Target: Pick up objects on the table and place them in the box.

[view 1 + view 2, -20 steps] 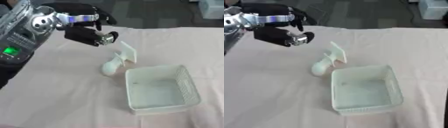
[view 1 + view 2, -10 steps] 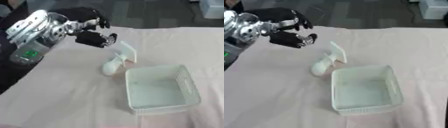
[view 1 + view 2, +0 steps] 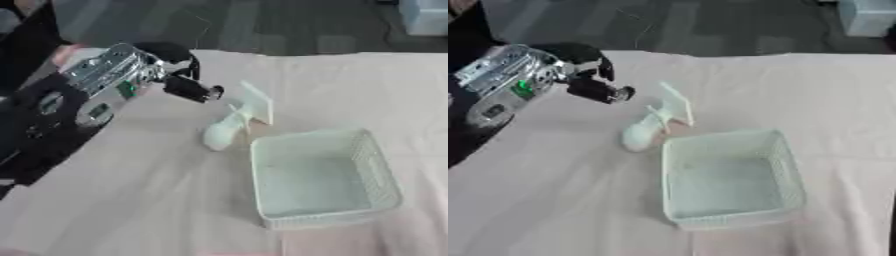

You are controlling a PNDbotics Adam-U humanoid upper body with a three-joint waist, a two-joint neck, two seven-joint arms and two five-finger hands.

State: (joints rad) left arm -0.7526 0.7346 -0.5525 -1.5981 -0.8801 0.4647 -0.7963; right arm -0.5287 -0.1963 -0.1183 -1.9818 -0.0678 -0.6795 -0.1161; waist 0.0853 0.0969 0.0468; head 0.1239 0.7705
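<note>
A white object lies on the cloth-covered table, with a rounded body (image 3: 219,136) and a flat white plate (image 3: 256,102) standing up at its far end. It lies just off the far left corner of the white mesh box (image 3: 324,217), which holds nothing I can see. My left hand (image 3: 182,75), black, hovers just left of and beyond the object, with its fingers (image 3: 201,91) curled and nothing in them. A small gap separates the fingertips from the white plate. My right hand does not show.
The silver and black left forearm (image 3: 96,80) crosses the upper left corner. The pinkish tablecloth (image 3: 131,200) spreads out in front and to the right. The table's far edge runs just behind the hand, with dark floor beyond.
My left forearm has swung down along the left side, and the hand has dropped a little toward the white object. The object and box have not moved.
</note>
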